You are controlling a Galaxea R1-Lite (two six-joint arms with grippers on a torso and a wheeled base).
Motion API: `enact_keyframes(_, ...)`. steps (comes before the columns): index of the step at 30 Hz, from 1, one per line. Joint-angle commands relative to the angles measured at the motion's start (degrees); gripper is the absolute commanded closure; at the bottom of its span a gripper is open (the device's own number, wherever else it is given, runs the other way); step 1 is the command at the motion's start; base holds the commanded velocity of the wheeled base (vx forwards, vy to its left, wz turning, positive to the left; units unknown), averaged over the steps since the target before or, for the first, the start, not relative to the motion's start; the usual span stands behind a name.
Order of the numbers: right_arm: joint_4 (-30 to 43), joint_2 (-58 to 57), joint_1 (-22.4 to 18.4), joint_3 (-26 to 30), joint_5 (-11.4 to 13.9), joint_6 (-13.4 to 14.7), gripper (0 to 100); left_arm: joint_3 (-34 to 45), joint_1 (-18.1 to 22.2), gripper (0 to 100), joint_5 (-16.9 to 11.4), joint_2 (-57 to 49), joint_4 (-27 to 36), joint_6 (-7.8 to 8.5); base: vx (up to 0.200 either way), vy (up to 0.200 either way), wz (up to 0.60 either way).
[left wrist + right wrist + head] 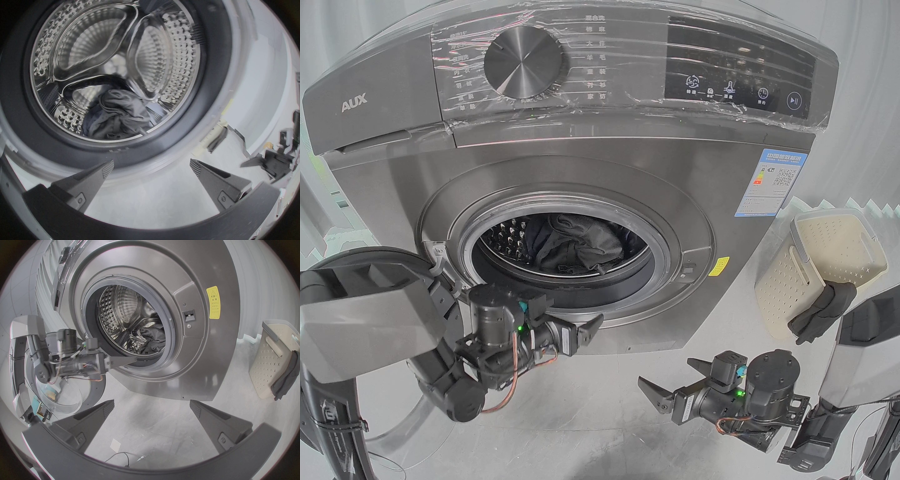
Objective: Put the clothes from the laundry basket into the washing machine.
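Dark clothes (pixel 575 244) lie in the washing machine (pixel 675 169) drum, just ahead of the left gripper (pixel 589 326), which is spread and empty. One dark garment (pixel 822 312), draped over the laundry basket (pixel 844 244) rim and well apart from the spread, empty right gripper (pixel 665 375), remains to load.

The washing machine (pixel 706 187) is finished in brushed grey metal with a satin sheen. Its knob (pixel 523 62) is spun metal, and the glossy dark control panel (pixel 737 75) is covered by crinkled clear film. The drum (pixel 93 47) is seen as polished steel, embossed and perforated, ringed by a matt dark door seal (pixel 212 78) (rubber, by its look). The clothes (pixel 118 112) are soft, matt, creased cloth. The laundry basket (pixel 787 287) is moulded in matt cream plastic with punched holes. The floor (pixel 600 400) is smooth and faintly glossy.
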Motion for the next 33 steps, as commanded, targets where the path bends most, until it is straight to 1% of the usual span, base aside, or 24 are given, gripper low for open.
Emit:
enact_keyframes(1, 0.1, -7.2, 3.1, 7.3, 0.0, -0.2, 0, 18.5, -7.5, 0, -0.5, -11.7, -10.1, -0.06, 0.000, 0.000, 0.00)
enact_keyframes(4, 0.1, -11.4, 3.2, 9.7, -0.2, -0.3, 0, 25.1, -8.8, 0, -0.2, -16.1, -12.5, -0.24, 0.000, 0.000, 0.00)
enact_keyframes(7, 0.1, -16.3, 2.0, 11.9, -0.3, -0.5, 0, 30.3, -9.6, 0, 0.1, -20.9, -14.4, -0.50, 0.000, 0.000, 0.00)
enact_keyframes(10, 0.7, -21.4, -0.5, 14.5, -0.5, -1.1, 0, 34.8, -9.6, 0, 0.9, -25.7, -15.9, -0.68, 0.000, 0.000, 0.00)
enact_keyframes(11, 0.7, -21.5, -0.6, 14.6, -0.4, -1.0, 0, 34.9, -9.6, 0, 1.0, -26.0, -15.9, -0.76, 0.000, 0.000, 0.00)
enact_keyframes(12, 0.8, -24.4, -2.0, 14.6, -0.6, -1.0, 0, 36.5, -9.3, 0, 1.6, -29.0, -15.8, -1.12, 0.000, 0.000, 0.00)
enact_keyframes(14, 1.1, -27.5, -3.9, 14.6, -1.2, -1.2, 0, 37.5, -9.1, 0, 2.2, -31.3, -15.8, -1.73, 0.000, 0.000, 0.00)
enact_keyframes(16, 1.5, -29.6, -5.6, 14.6, -1.3, -2.0, 0, 38.6, -8.8, 0, 3.8, -32.9, -15.8, -1.56, 0.000, 0.000, 0.00)
enact_keyframes(17, 2.2, -31.2, -6.7, 14.6, -1.5, -2.6, 0, 39.2, -8.8, 0, 6.5, -34.1, -15.7, -1.38, 0.000, 0.000, 0.00)
enact_keyframes(19, 2.8, -32.4, -7.4, 14.6, -1.5, -2.6, 0, 39.2, -8.8, 0, 8.7, -35.2, -15.6, -1.47, 0.000, 0.000, 0.00)
enact_keyframes(20, 4.4, -34.6, -8.5, 14.6, -1.5, -2.9, 0, 39.2, -8.7, 0, 11.1, -37.2, -15.1, -1.47, 0.000, 0.000, 0.00)
enact_keyframes(21, 6.1, -36.7, -9.2, 14.6, -1.5, -3.4, 0, 39.2, -8.4, 0, 12.0, -38.5, -14.4, -1.38, 0.000, 0.000, 0.00)
enact_keyframes(22, 8.6, -38.9, -9.9, 14.6, -1.5, -4.1, 0, 39.2, -8.2, 0, 12.3, -40.0, -12.9, -1.38, 0.000, 0.000, 0.00)
enact_keyframes(23, 9.0, -39.3, -9.9, 14.6, -1.5, -4.2, 0, 39.2, -8.2, 0, 12.4, -40.3, -12.6, -1.38, 0.000, 0.000, 0.00)
enact_keyframes(24, 15.1, -44.2, -10.3, 14.6, -1.4, -5.5, 0, 39.2, -7.6, 0, 12.8, -43.1, -8.7, -0.76, -0.200, 0.000, 0.00)
enact_keyframes(27, 25.6, -52.1, -11.8, 14.6, -0.8, -5.9, 0, 39.2, -7.6, 0, 12.8, -49.4, -1.8, 1.08, -0.200, 0.000, 0.00)
enact_keyframes(30, 34.7, -58.6, -13.1, 14.6, -0.6, -5.7, 0, 39.2, -7.1, 0, 12.8, -55.8, 4.4, 1.35, -0.200, 0.000, 0.00)
enact_keyframes(32, 39.7, -62.8, -13.6, 14.6, -0.6, -5.6, 0, 39.2, -6.7, 0, 13.0, -60.7, 9.9, 1.43, -0.200, 0.000, 0.00)
enact_keyframes(33, 42.2, -65.0, -14.4, 14.6, -0.6, -5.6, 0, 39.2, -6.3, 0, 13.0, -63.9, 13.7, 1.70, -0.200, 0.000, 0.00)
